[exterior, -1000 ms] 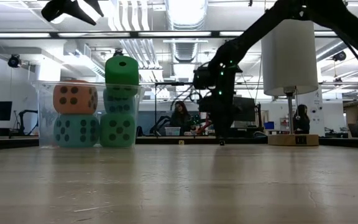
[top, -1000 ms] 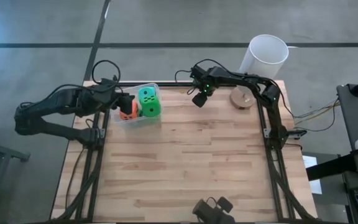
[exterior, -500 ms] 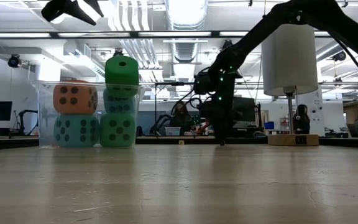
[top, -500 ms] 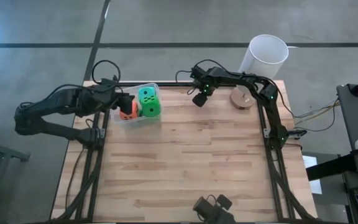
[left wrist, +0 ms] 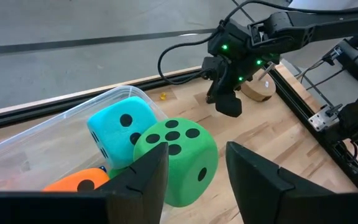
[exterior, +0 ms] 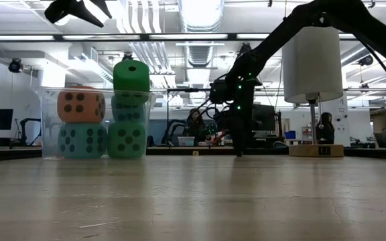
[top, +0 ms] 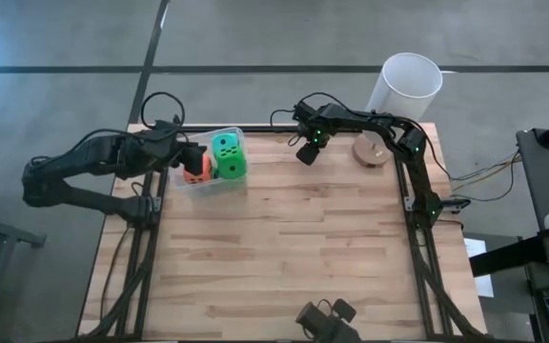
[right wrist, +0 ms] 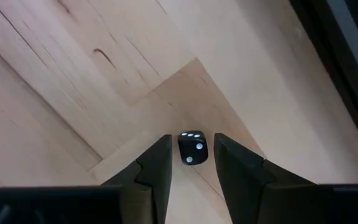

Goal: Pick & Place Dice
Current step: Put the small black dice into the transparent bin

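We see a small black die [right wrist: 192, 149] on the bare wood between the right gripper [right wrist: 191, 163]'s spread fingers, untouched. In the clear tub [left wrist: 55, 124] are orange [left wrist: 82, 181], teal [left wrist: 120, 134] and green dice [left wrist: 176, 158], partly hidden behind the left gripper [left wrist: 194, 171], its fingers apart.

Dice in a tub, one tiny die apart

Soft foam dice [exterior: 100, 122] sit stacked in the clear plastic tub [top: 234, 133] at the wooden worktop's [top: 284, 248] back left; the small black die [right wrist: 192, 148] lies between the right tool's [right wrist: 191, 163] fingers.
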Controlling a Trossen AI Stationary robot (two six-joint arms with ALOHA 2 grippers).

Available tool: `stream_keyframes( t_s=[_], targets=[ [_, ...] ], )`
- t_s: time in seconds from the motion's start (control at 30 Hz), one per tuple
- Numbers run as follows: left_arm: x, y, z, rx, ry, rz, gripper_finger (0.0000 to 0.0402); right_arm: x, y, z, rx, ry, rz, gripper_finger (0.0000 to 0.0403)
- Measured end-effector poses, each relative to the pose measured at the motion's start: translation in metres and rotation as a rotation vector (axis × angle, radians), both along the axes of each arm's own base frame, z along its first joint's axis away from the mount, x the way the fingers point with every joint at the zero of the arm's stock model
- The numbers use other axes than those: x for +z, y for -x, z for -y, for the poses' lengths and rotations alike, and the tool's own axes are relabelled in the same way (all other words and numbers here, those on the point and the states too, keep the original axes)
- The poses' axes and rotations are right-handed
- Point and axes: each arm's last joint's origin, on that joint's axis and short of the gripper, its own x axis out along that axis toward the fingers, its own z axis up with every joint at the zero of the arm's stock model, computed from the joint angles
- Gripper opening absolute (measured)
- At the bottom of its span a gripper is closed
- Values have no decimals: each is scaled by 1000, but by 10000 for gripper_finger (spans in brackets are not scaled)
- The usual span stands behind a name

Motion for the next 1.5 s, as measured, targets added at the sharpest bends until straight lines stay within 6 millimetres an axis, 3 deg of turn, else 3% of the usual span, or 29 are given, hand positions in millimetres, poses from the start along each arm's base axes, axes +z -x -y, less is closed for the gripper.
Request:
stream_keyframes(
  t_s=[0.2,0.43,0.73,1.03,1.33,1.5],
  targets=[
    [0,0,0,0,0,0,165,0,0,0,0,0,1,94],
    [0,0,0,0,0,0,162,0,0,-1,2,1,2,40],
    [0,0,0,-1,0,0,165,6,0,0,1,10,13,40],
    [0,0,0,-2,-2,-3,162,79,3,-15,-3,116,166,40],
    [1,-1,0,9,10,27,165,180,4,-73,100,300,491,41],
    [3,-2,0,30,32,69,162,223,3,-111,203,397,697,41]
  ],
)
